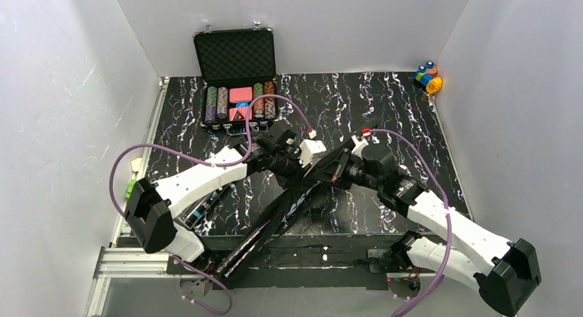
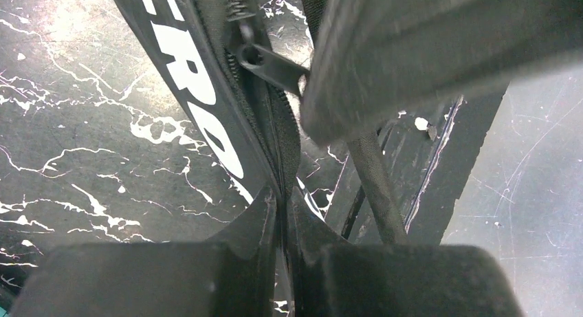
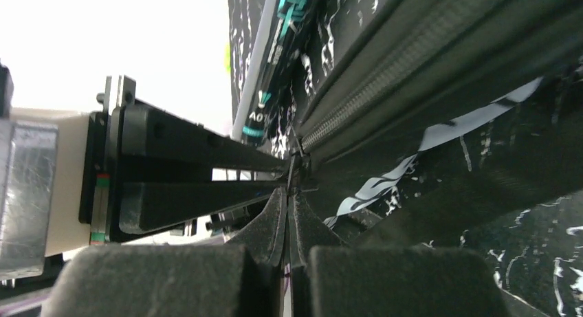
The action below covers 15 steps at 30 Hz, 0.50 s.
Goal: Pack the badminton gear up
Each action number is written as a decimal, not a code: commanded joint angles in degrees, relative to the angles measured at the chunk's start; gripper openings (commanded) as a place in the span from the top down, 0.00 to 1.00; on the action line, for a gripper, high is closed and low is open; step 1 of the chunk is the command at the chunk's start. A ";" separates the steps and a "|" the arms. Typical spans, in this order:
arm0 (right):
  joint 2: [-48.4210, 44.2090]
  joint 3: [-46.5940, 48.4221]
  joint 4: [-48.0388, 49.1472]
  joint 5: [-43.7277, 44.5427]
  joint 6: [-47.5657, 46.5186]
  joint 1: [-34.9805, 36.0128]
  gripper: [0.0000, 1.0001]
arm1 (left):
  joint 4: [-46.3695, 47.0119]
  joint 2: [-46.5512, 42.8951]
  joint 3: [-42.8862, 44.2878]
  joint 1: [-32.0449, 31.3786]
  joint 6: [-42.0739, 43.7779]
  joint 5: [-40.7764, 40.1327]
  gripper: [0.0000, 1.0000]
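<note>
On the marbled surface (image 1: pixel 412 124), the CROSSWAY bag (image 1: pixel 294 207) lies before the poker-chip case (image 1: pixel 237 90); left fingers (image 2: pixel 256 224) pinch its seam, right fingers (image 3: pixel 271 221) its zipper pull (image 2: pixel 271 62) (an angled tug could slip it).

At the far edge of my surface (image 1: pixel 405 131), black with white marble veins, a black case (image 1: pixel 237 90) stands open just in front of the back wall (image 1: pixel 330 21). Its foam-lined lid (image 1: pixel 234 53) is upright, and rows of many-coloured poker chips (image 1: pixel 216 104) lie on either side of a pink pack in the middle. Well apart from it, in the far right corner, sits a small cluster of toy blocks (image 1: pixel 427 77) in blue, orange, yellow and green. A metal rail (image 1: pixel 130 260) runs along the left and near edges, with a small green piece (image 1: pixel 130 188) on it.
</note>
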 commanded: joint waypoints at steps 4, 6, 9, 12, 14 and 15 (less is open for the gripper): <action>1.82 2.21 5.08 -2.45 -1.36 7.03 0.99 | 2.57 -2.16 3.08 1.24 -1.38 0.18 1.00; 1.49 1.28 5.28 -1.98 -0.84 7.21 0.99 | 2.44 -1.90 3.53 2.16 -2.17 0.89 0.88; 1.10 0.27 5.41 -1.22 -0.52 7.21 0.99 | 1.63 -1.41 4.55 4.38 -2.95 3.83 0.80; 1.30 0.01 5.10 -0.72 -0.57 7.21 0.99 | 0.43 -1.03 5.85 8.19 -3.60 9.02 0.76; 1.80 0.04 5.14 -0.51 -0.65 7.21 0.99 | -1.20 -0.64 7.26 10.49 -3.37 12.42 0.69; 2.23 0.04 5.15 -0.48 -0.61 7.21 0.99 | -2.32 -0.53 8.17 11.36 -2.42 13.93 0.66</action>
